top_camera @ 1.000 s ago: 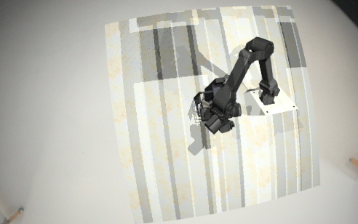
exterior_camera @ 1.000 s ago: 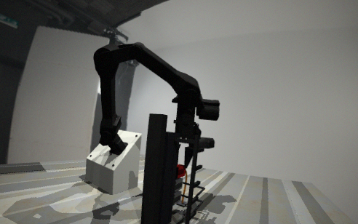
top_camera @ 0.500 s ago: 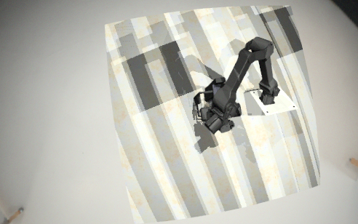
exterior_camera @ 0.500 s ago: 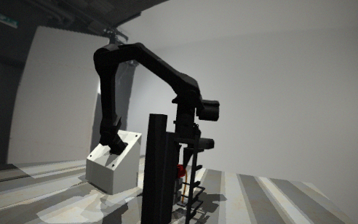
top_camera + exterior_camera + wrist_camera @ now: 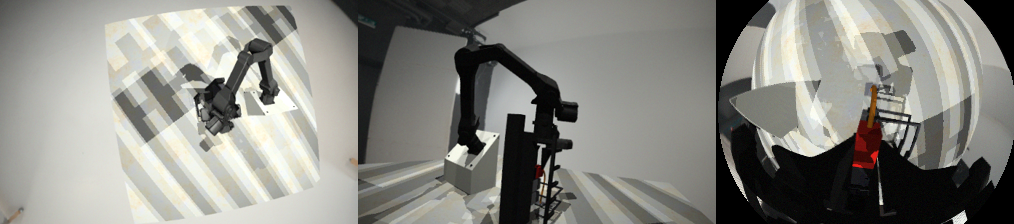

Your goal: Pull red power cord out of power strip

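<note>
The red plug (image 5: 538, 172) (image 5: 868, 145) is at the upper part of the dark upright strip assembly, above grey blocks (image 5: 535, 185). An orange cord (image 5: 545, 182) (image 5: 873, 102) runs down from it. My gripper (image 5: 541, 167) (image 5: 866, 141) points down and is shut on the red plug, one dark finger at each side in the wrist view. The plug looks close against the assembly; whether its prongs are in a socket is hidden. In the top view the arm covers the plug.
A tall black post (image 5: 512, 164) stands just beside the gripper. A black wire rack (image 5: 552, 182) (image 5: 908, 120) stands close on the other side of the cord. The arm's white slanted base (image 5: 483, 174) (image 5: 284, 103) is behind. Striped shadows cross the table.
</note>
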`<state>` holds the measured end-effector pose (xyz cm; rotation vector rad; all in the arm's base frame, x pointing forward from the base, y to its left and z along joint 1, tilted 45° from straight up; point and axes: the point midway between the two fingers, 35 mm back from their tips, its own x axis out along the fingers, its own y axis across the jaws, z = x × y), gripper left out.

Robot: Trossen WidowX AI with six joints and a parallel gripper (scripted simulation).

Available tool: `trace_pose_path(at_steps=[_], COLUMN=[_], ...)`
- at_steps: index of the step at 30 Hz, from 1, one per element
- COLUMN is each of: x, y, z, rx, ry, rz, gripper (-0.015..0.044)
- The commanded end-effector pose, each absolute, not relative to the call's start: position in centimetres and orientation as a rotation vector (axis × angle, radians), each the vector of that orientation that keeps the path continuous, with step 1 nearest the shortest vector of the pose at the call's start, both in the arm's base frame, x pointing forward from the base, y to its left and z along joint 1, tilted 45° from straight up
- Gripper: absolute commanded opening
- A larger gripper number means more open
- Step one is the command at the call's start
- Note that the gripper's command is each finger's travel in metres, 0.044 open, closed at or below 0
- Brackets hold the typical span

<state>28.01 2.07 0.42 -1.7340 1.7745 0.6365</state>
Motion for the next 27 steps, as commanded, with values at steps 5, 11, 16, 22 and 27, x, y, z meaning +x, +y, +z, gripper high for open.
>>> trace_pose_path(at_steps=[5,11,16,22,27], x=[28.4,28.4,28.4,28.4,28.6], y=[4.1,4.9,4.4,4.4,5.6], z=[-1.2,-1.8,-1.4,-1.4,-2.1], rx=[-1.718,-1.718,-1.722,-1.722,-1.721], ry=[1.748,1.748,1.753,1.753,1.752], rz=[0.669,0.67,0.668,0.668,0.669], gripper=[0.0,0.0,0.0105,0.0263,0.0394])
